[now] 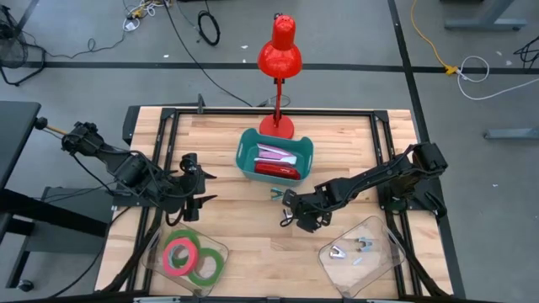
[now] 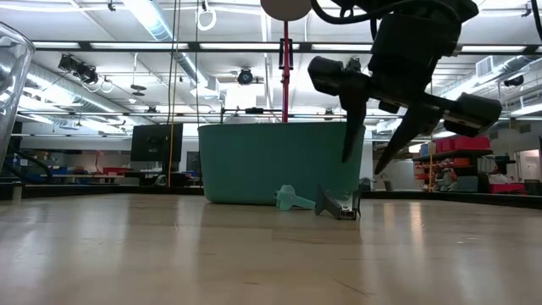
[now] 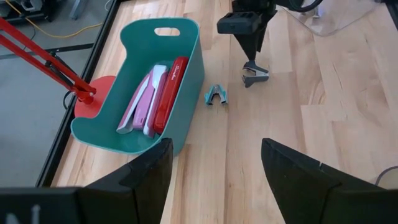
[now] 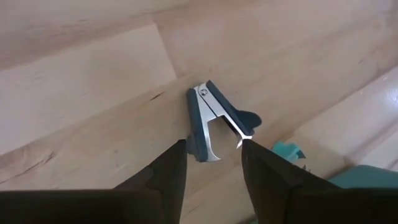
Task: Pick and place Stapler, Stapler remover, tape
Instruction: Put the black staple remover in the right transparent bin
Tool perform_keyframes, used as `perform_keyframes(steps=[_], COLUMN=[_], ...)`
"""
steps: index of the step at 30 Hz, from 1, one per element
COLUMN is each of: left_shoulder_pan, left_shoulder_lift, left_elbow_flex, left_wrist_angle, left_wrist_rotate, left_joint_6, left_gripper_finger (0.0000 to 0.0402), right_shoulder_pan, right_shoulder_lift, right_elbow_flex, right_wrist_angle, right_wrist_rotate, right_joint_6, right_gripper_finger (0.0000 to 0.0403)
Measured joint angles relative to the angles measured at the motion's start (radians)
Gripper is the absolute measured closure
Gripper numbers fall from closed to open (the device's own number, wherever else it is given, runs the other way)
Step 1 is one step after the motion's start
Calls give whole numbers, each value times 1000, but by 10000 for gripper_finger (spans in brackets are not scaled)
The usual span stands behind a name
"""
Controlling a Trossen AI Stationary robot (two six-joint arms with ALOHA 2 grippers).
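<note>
Wood table, mid-span: right gripper (image 4: 211, 163), fingers apart, hovers above dark staple remover (image 4: 214, 122); light, stiff, prob. slippery — pinch flat sides.

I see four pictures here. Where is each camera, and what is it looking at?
High: overhead, straight down on table, both arms.
Low: table height, facing teal bin; right gripper hangs above dark staple remover.
Left wrist: past open left fingers toward bin.
Right wrist: own fingers over dark staple remover.
Both wrists share that remover.

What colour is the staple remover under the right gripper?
Dark blue staple remover with metal claws, clearest in the right wrist view.
</note>
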Motion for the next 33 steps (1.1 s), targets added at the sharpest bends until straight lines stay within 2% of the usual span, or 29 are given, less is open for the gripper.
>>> perform_keyframes(steps=[11, 16, 24, 33], left_shoulder_pan=[0, 0, 0, 0], left_shoulder_lift=[0, 0, 0, 0], left_elbow_flex=[0, 0, 0, 0], left_wrist_angle=[0, 0, 0, 0], left_wrist_rotate=[-2, -4, -4, -4], left_joint_6=[0, -1, -1, -1], left_gripper_finger=[154, 154, 154, 154], right_shoulder_pan=[-4, -3, -3, -3], right_shoulder_lift=[34, 72, 72, 72], right_elbow_flex=[0, -1, -1, -1], right_wrist_angle=[6, 47, 56, 52], right_wrist_rotate=[-18, 40, 34, 28], right_joint_6=[-17, -14, -15, -15], right_gripper_finger=[250, 250, 252, 309])
